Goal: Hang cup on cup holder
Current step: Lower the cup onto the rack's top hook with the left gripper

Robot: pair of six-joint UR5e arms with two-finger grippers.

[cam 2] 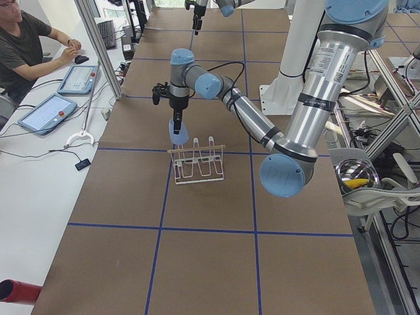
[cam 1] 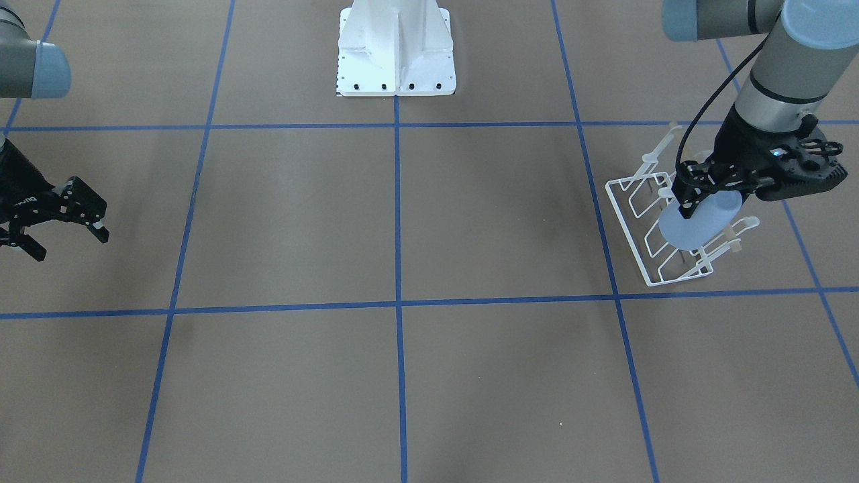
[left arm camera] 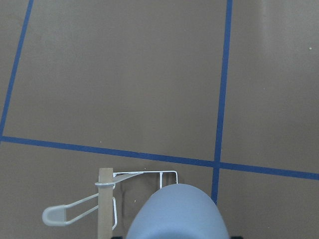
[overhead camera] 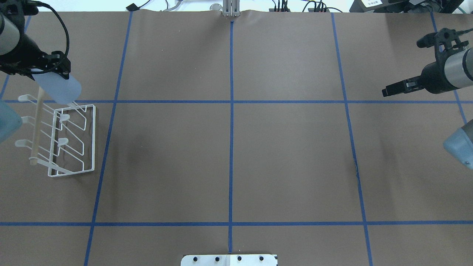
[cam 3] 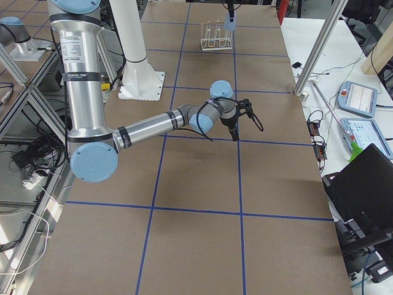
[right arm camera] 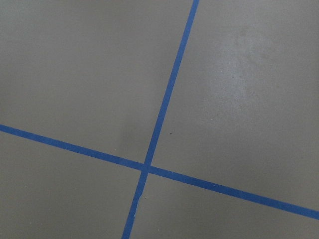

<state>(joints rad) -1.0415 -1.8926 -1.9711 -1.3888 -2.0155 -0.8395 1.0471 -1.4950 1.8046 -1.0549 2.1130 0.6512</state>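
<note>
The pale blue cup (cam 1: pixel 700 223) hangs in my left gripper (cam 1: pixel 691 201), which is shut on it from above. It hovers over one end of the white wire cup holder (cam 1: pixel 634 208), close to the end prongs; I cannot tell whether it touches one. From overhead, the cup (overhead camera: pixel 58 88) lies at the rack's far end, beside the wooden rod (overhead camera: pixel 37 125). The left wrist view has the cup (left arm camera: pixel 177 214) at the bottom, with the rod (left arm camera: pixel 105 199) to its left. My right gripper (cam 1: pixel 70 243) is open, holds nothing, and hangs far off on the other side of the table.
Blue tape lines divide the brown table. The robot's white pedestal (cam 1: pixel 396 50) stands at the table's middle edge. A person (cam 2: pixel 26 46) sits at a side desk with tablets (cam 2: pixel 47 113) beyond the table.
</note>
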